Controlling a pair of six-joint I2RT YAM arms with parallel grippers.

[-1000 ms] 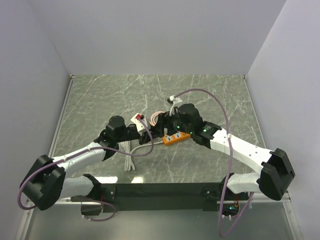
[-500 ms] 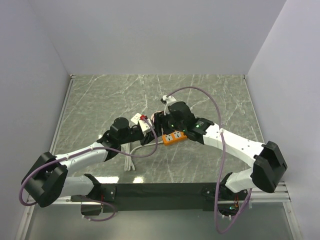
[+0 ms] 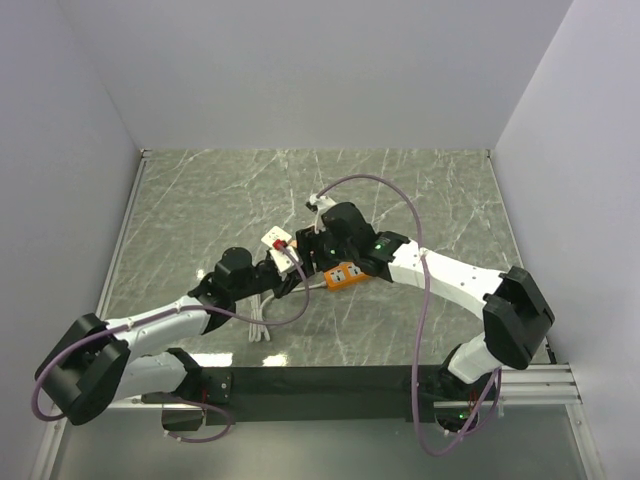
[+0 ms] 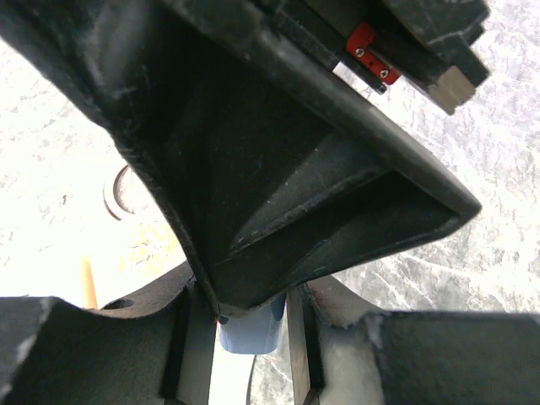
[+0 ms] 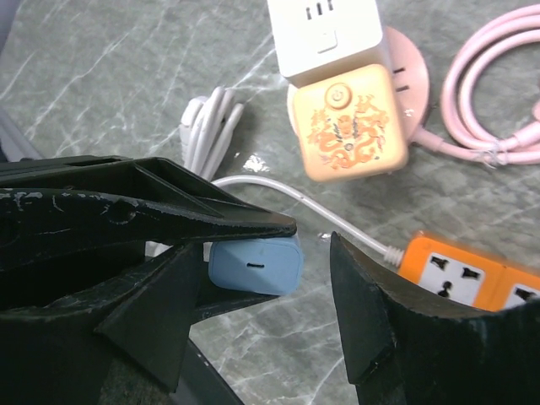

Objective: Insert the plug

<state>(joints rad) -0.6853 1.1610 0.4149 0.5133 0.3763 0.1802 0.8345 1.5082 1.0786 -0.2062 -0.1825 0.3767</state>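
Observation:
A light blue plug is clamped between the black fingers of my left gripper. It also shows in the left wrist view, where my left gripper is shut on it. My right gripper is open, with one finger on each side of the plug, not touching it. In the top view my right gripper meets the left one at the table's middle. The orange power strip lies flat just right of the plug and shows in the top view.
A white socket block with an orange patterned adapter lies beyond the plug. A pink coiled cable is at the right. A white coiled cable lies at the left. White walls surround the marble table.
My right arm has swung left, bringing its open gripper around the plug held by my left gripper. My left gripper has shifted slightly forward and left.

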